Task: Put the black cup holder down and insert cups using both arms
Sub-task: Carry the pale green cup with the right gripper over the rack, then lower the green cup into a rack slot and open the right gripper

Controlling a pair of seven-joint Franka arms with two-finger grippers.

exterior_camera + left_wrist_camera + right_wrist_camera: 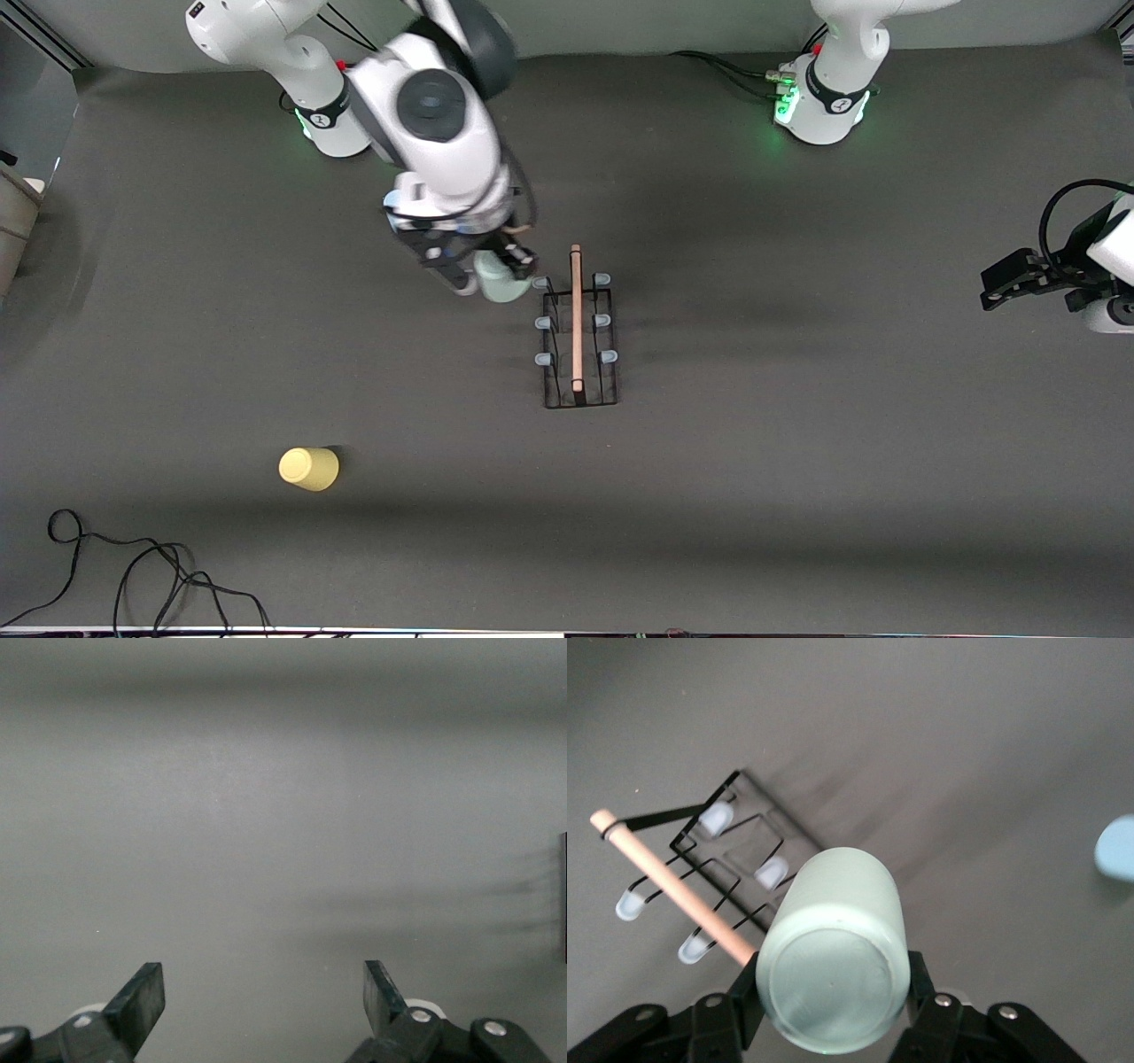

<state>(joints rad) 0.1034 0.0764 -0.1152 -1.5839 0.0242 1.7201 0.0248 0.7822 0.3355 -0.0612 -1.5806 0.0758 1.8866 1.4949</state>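
The black cup holder [578, 390] stands mid-table with its wooden rod handle [577, 319] pointing toward the front camera. It also shows in the right wrist view [735, 877]. My right gripper [478, 266] is shut on the pale green cup [501, 283], over the table just beside the holder's peg [541, 283] farthest from the camera, on the right arm's side. In the right wrist view the cup's base [833, 979] fills the space between the fingers. The yellow cup [309, 468] lies nearer the camera. A light blue cup [1116, 848] shows at the right wrist view's edge. My left gripper [997, 288] waits open and empty; it also shows in the left wrist view [264, 992].
A black cable [133, 567] lies near the table's front edge at the right arm's end. The arm bases [824, 106] stand along the table's edge farthest from the camera. The table is a dark grey mat [797, 443].
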